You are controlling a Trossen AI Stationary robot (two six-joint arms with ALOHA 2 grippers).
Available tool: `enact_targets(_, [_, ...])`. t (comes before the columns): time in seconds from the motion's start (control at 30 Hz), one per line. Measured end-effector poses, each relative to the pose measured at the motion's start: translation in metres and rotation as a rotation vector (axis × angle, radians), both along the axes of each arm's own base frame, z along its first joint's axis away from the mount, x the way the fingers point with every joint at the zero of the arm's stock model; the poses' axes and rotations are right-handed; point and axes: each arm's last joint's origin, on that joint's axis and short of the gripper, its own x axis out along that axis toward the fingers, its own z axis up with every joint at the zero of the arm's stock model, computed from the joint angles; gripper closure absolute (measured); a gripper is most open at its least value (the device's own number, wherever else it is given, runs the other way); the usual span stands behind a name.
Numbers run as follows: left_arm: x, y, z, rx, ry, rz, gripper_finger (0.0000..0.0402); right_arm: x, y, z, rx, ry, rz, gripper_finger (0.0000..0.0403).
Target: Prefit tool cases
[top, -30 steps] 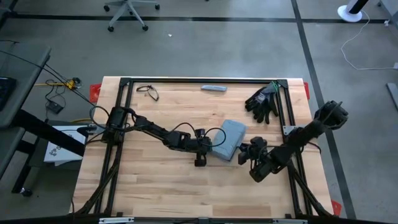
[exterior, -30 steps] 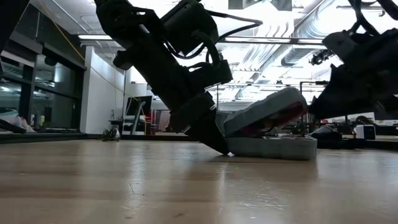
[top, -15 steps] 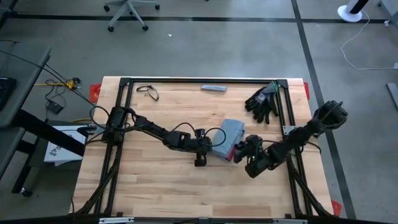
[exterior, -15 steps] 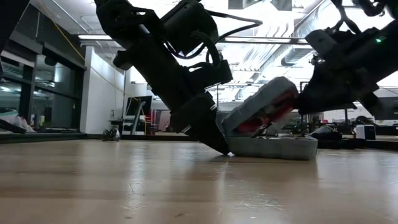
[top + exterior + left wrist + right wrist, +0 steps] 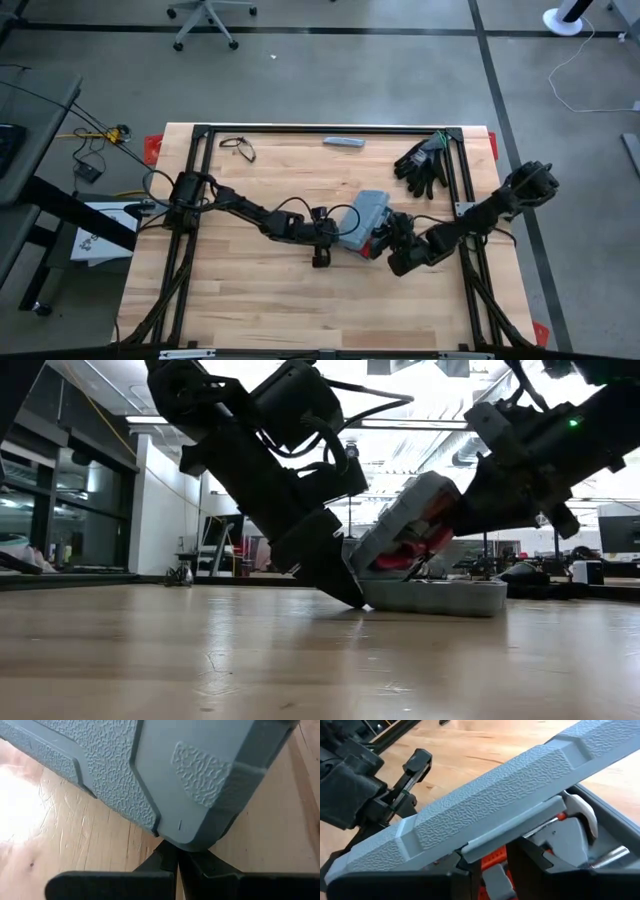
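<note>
The blue-grey tool case [image 5: 362, 220] sits mid-table. Its base [image 5: 435, 597] lies flat on the wood, and its lid [image 5: 405, 525] stands tilted up about halfway at the front. Red-handled tools [image 5: 492, 859] show in the gap. My left gripper [image 5: 332, 233] is shut, slanting down against the case's hinge side. My right gripper [image 5: 386, 240] is at the lid's raised front edge, with its fingers under that edge in the right wrist view. My left gripper presses its shut fingertips [image 5: 172, 862] against the case's lower hinge-side corner [image 5: 192, 837]. It slants down from the table's left, with the tips at table level [image 5: 345, 595]. My right gripper has the lid's front edge at the light-grey latch strip [image 5: 512, 831], with one finger [image 5: 532, 855] on each side of the tab below it. It comes in from the table's right, slanting down. The lid is held tilted, hinge side down.
Black gloves [image 5: 422, 162] lie at the far right. A slim grey bar [image 5: 343, 142] and a pair of dark-framed glasses lie near the far edge. Black frame rails [image 5: 462, 180] run along the table's sides. Bare wood stretches toward the near edge.
My right gripper has gone toward the table's left and a little up, rolling at the wrist. The lid has swung steeper about its hinge with it. The base has stayed flat on the table.
</note>
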Motion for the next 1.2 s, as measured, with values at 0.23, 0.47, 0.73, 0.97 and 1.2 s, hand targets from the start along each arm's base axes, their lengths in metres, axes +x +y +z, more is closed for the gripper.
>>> enact_targets(0.23, [-0.004, -0.008, -0.003, -0.002, 0.017, 0.004, 0.0401, 0.009, -0.008, 0.003, -0.015, -0.006, 0.019, 0.0321])
enact_targets(0.47, [-0.01, -0.019, -0.005, -0.006, 0.055, 0.015, 0.0401, 0.018, -0.018, 0.006, -0.023, -0.001, 0.049, 0.0321])
enact_targets(0.73, [-0.019, -0.037, -0.008, -0.004, 0.078, 0.065, 0.0401, 0.028, -0.034, 0.01, -0.041, 0.005, 0.068, 0.0321])
enact_targets(0.97, [-0.028, -0.06, -0.009, 0.027, 0.072, 0.097, 0.0401, 0.035, -0.052, 0.013, -0.067, 0.018, 0.083, 0.0321])
enact_targets(1.2, [-0.037, -0.078, -0.01, 0.068, 0.047, 0.122, 0.0401, 0.04, -0.074, 0.014, -0.107, 0.049, 0.065, 0.0321])
